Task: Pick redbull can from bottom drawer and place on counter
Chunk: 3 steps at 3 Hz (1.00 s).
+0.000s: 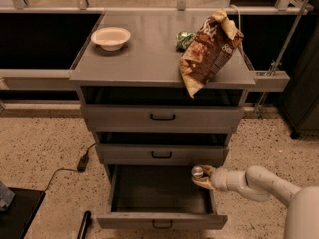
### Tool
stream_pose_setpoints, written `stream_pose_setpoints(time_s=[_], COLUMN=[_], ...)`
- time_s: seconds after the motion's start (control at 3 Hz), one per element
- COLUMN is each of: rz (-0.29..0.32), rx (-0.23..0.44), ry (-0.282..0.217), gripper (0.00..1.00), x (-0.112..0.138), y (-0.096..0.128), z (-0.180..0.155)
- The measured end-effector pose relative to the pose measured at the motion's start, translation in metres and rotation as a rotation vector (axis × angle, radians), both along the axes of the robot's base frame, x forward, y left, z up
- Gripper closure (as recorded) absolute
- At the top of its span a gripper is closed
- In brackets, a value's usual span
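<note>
The redbull can (198,172) stands upright, silver top up, gripped by the one gripper (203,177), whose fingers close around its body above the right rear corner of the open bottom drawer (162,220). The counter (149,59) lies well above it, so I judge the lift must clear the middle drawer (162,154) and top drawer (162,117). There is one can and three drawers, and the counter carries one bowl (110,37), one chip bag (212,51) and one green packet (186,39).

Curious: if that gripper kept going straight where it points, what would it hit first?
The gripper, holding the can at the right of the bottom drawer, points left: probably its left wall; depth unclear.
</note>
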<state>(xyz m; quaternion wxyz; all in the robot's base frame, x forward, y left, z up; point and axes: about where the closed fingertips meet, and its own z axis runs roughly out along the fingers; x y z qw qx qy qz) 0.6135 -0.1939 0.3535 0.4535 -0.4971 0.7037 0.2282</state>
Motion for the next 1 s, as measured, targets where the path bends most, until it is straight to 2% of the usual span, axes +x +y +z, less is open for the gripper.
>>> stream_pose_setpoints(time_s=[0.33, 1.0], rz=[0.032, 0.133], rx=[-0.006, -0.041], ry=[-0.041, -0.295], gripper=[1.00, 1.00], x=[-0.016, -0.088], y=[0.011, 0.049], z=[0.038, 0.210])
